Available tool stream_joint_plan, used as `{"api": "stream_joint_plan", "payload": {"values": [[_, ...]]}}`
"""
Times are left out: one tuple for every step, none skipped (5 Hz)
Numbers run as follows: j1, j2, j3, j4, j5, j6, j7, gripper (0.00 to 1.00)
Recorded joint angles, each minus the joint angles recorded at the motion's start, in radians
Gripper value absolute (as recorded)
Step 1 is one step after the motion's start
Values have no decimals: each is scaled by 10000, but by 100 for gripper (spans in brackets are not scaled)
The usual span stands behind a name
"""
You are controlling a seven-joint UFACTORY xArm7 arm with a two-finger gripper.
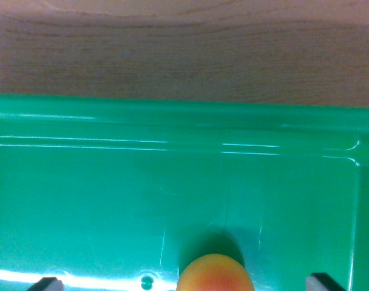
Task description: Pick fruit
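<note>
Green plastic: bin (172, 182), glossy, filling most of the wrist view.
Wood grain: desk (184, 54) beyond the bin's far rim.
Fruit (215, 274): orange-yellow, round, on the bin floor at the bottom edge, between the fingertips.
Hand (186, 284): spread wide, dark fingertips (48, 284) well apart either side of the fruit, gripping nothing.

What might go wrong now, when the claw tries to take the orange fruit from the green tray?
The fruit is round and the tray floor looks glossy, so it may roll away if one finger touches first. Only its top shows at the picture's bottom edge, so centring is hard to judge.
</note>
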Motion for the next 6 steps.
{"api": "stream_joint_plan", "payload": {"values": [[-23, 97, -19, -403, -7, -492, -84, 0], [-23, 97, -19, -403, -7, -492, -84, 0], [-45, 191, -38, -790, -15, -964, -164, 0], [-45, 191, -38, -790, -15, -964, -164, 0], [-65, 280, -55, -1157, -21, -1412, -240, 0], [-65, 280, -55, -1157, -21, -1412, -240, 0]]}}
